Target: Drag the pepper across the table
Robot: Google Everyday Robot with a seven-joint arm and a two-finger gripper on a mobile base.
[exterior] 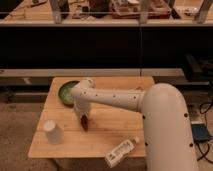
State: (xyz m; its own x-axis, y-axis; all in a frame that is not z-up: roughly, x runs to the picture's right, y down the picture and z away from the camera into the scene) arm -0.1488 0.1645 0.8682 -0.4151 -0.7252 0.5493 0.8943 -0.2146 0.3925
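Note:
The pepper [85,122] is a small dark red-brown pod lying on the light wooden table [107,142], left of its middle. My gripper [83,116] hangs from the white arm [115,98] and points down right over the pepper, touching or nearly touching its upper end. The arm reaches in from the right and hides part of the table's middle.
A green bowl [66,92] sits at the table's back left, just behind the gripper. A white cup [52,131] stands at the front left. A white plastic bottle [121,151] lies on its side near the front edge. A dark counter with shelves runs behind.

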